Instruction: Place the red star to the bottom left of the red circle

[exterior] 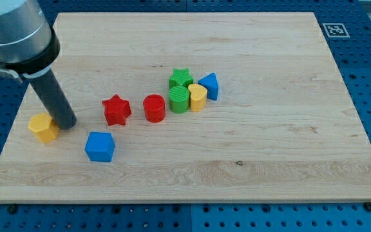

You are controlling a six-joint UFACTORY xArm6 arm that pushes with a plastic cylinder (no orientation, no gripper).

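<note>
Well, my tip (67, 122) sat at 9 o'clock of red plastic star (116, 109); no jaws on rod. Pushing fwd risked ramming star into red plastic cylinder (154, 107).

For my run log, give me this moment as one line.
tip beside yellow block, view's left | red star directly left of red circle, apart | not yet bottom-left

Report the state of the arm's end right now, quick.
No pincer: my tip is a bare rod holding nothing, right beside the yellow block, left of the red star.
</note>
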